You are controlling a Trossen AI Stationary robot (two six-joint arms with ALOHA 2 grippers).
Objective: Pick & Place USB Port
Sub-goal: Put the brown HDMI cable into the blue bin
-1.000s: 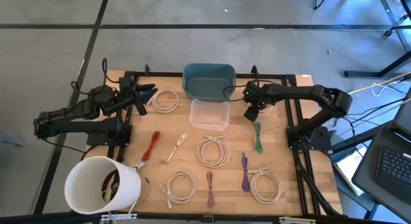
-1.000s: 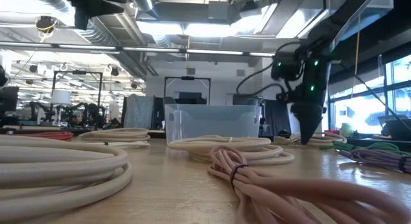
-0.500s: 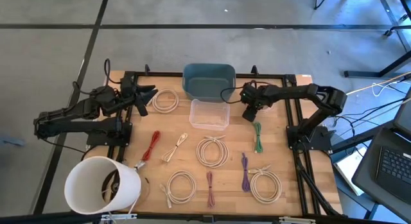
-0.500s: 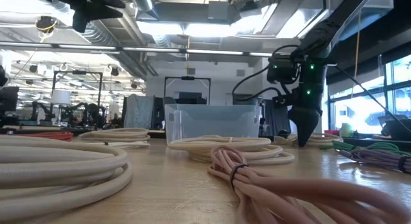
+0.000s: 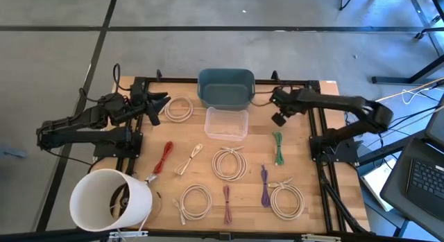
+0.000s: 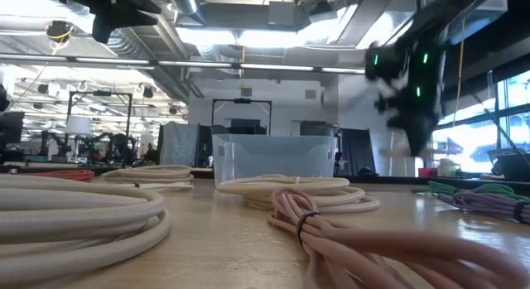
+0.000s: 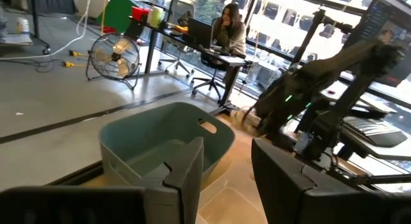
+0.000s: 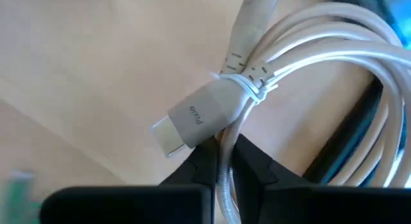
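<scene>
My right gripper (image 5: pixel 279 118) is at the table's far right, beside the clear container (image 5: pixel 226 123) and raised above the tabletop in the low view (image 6: pixel 418 127). It is shut on a bundled white USB cable (image 8: pixel 302 51) whose grey-white plug (image 8: pixel 192 118) sticks out past a tie. My left gripper (image 5: pixel 156 107) waits at the far left next to a white coil (image 5: pixel 178 109). It is open, with nothing between its fingers (image 7: pixel 192 172). My right gripper pinches one strand of the white cable (image 8: pixel 223 161) between its two fingertips (image 8: pixel 202 163), just behind the tie and the plug. The rest of the coil spreads away beyond the fingers. Whether any of it rests on the table, I cannot tell.
A blue bin (image 5: pixel 225 88) stands at the far edge behind the clear container. Coiled and bundled cables lie over the near half: red (image 5: pixel 164 157), cream (image 5: pixel 189 159), white (image 5: pixel 229 161), green (image 5: pixel 279 148), purple (image 5: pixel 264 185), pink (image 5: pixel 226 204). A white bucket (image 5: pixel 111 199) sits near left.
My right gripper has risen from the tabletop, where its tips stood a second ago, and has gone a little toward the table's right edge. It is blurred with motion in the low view.
</scene>
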